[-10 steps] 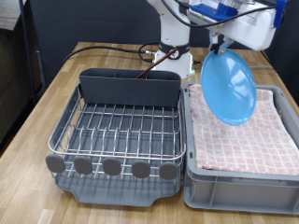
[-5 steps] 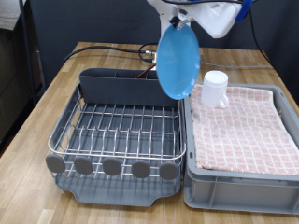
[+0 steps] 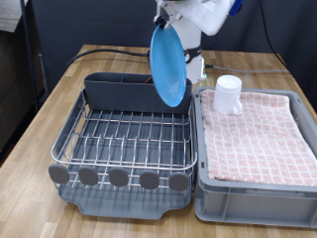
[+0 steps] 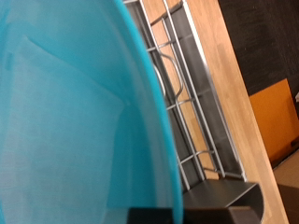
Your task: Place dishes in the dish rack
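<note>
My gripper (image 3: 169,22) is shut on the top rim of the round light-blue plate (image 3: 168,65) and holds it on edge in the air, above the dish rack's (image 3: 124,134) long dark grey utensil caddy (image 3: 136,95). The small white mug (image 3: 229,93) stands on the pink checkered cloth in the grey bin. In the wrist view the plate (image 4: 65,121) fills most of the picture, with the rack's silver wires (image 4: 192,112) beyond it. A reddish-brown cable is partly hidden behind the plate.
The grey bin (image 3: 258,188) with pink checkered cloth stands at the exterior view's right, beside the rack. Both sit on a wooden table (image 3: 30,149). Cables (image 3: 119,55) and the robot's base lie at the back.
The gripper has carried the plate from over the bin towards the exterior view's left, to above the rack's caddy. The plate has turned more edge-on. The mug came into sight.
</note>
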Motion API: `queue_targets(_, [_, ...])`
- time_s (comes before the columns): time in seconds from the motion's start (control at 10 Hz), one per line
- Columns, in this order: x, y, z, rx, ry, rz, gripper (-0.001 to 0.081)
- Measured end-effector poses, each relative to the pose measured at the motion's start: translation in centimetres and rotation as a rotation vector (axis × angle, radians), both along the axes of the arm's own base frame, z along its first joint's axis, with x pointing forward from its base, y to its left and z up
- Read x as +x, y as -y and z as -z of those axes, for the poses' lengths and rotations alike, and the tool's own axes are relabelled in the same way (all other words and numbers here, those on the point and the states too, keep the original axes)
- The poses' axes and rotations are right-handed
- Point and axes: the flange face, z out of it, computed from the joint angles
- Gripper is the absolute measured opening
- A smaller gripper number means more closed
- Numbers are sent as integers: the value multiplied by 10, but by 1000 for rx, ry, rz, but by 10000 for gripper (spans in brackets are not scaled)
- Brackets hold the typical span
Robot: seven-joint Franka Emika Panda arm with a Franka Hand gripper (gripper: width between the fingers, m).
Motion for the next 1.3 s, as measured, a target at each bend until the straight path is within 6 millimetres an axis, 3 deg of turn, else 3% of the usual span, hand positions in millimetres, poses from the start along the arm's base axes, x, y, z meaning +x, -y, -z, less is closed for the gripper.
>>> queue_targets(0.4, [-7,67,14,-66,-134,-126,19])
queue_targets(0.7, [-9,126,22,-87,-110,-307,19])
queue_targets(1.3, [4,121,18,-156,-183,-364,19])
